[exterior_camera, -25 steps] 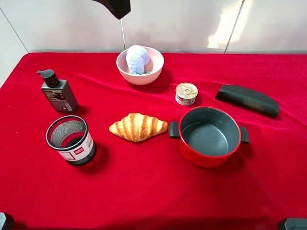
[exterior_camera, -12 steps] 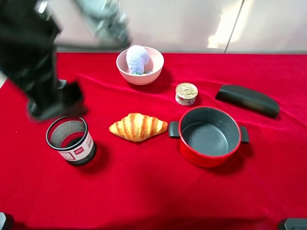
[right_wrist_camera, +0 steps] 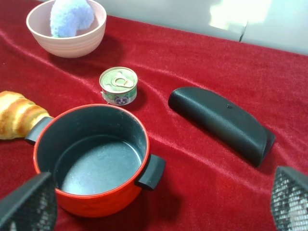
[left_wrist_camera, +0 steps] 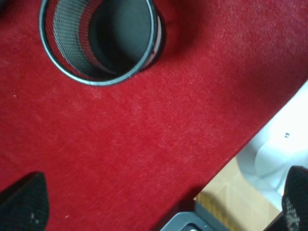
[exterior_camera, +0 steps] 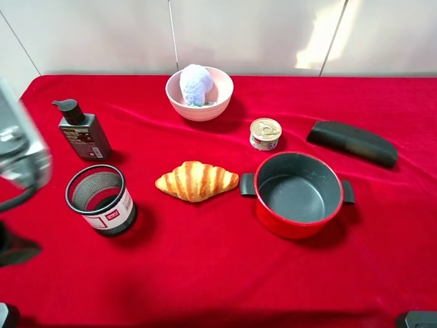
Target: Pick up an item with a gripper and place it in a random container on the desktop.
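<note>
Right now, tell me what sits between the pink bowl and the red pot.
The small tin can sits on the red cloth between the pink bowl and the red pot, slightly right of the direct line in the exterior high view.

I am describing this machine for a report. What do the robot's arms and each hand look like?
Little shows. The left hand and the right hand have black fingertips with a fine dotted grid texture. Nothing sits between the left tips. In the high view the left arm is a blurred silver-grey part with a black cable and a black piece below.
</note>
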`<state>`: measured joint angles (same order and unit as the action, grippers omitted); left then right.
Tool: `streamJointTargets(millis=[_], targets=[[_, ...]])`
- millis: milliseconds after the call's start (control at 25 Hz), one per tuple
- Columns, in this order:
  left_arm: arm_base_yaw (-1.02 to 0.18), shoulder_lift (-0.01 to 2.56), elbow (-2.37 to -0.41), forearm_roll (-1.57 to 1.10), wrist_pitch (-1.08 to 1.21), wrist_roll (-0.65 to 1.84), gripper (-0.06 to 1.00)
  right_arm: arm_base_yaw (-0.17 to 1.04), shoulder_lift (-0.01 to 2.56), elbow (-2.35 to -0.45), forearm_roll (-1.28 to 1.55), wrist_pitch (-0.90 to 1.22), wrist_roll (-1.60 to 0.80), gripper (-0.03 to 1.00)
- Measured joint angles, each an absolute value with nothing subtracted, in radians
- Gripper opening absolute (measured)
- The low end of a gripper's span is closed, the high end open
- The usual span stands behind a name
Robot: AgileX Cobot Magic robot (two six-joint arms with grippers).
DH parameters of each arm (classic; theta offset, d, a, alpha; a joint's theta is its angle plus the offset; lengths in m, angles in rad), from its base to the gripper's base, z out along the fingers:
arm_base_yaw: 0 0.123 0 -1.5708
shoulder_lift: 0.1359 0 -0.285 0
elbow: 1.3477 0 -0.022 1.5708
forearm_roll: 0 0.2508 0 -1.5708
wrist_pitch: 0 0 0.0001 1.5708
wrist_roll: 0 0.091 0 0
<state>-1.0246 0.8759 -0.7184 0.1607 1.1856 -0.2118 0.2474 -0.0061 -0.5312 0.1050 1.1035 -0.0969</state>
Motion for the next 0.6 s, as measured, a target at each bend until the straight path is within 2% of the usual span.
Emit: streamJointTargets(millis=[480,600], targets=[[-1.024,0.607,-0.508,0.116,1.087,-0.212,0.95,0.247,-0.006,-0.531,0.105,1.104,-0.097,0.69],[-0.962,0.568,-0.508,0.114,1.079,-0.212,0.95,0.247,-0.006,-0.531,0.105,1.104,-0.097,0.69]])
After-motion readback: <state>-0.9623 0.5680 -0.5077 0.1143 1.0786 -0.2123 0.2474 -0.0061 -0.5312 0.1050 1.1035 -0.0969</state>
